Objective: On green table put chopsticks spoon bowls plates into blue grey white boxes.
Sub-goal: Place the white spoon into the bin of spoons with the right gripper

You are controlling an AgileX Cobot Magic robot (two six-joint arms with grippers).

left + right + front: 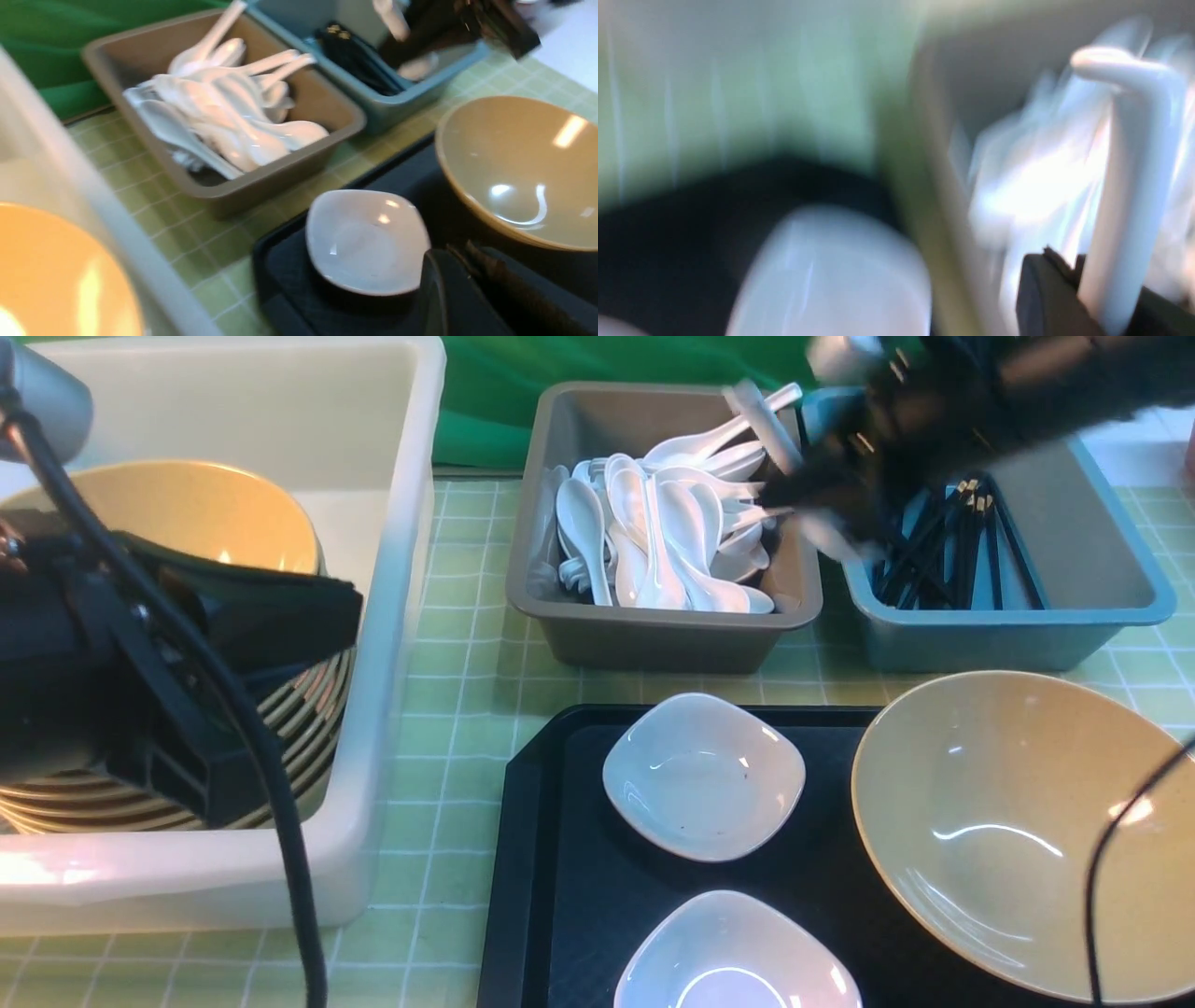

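My right gripper [794,476] is a blur above the gap between the grey box [653,639] and the blue box [1008,639]. It is shut on a white spoon [1129,186], whose handle [767,425] sticks up. The grey box holds several spoons [653,532]. Black chopsticks [943,551] lie in the blue box. My left gripper [341,607] is shut and empty, in front of a stack of tan bowls [187,513] in the white box [406,523]. One bowl [1018,831] and two white plates [703,775] [738,952] sit on the tray.
The black tray [560,859] lies at the front of the green table [457,709], with its far edge close to the grey and blue boxes. A dark green cloth [485,401] hangs behind the boxes. My left arm's cable [280,821] crosses in front of the white box.
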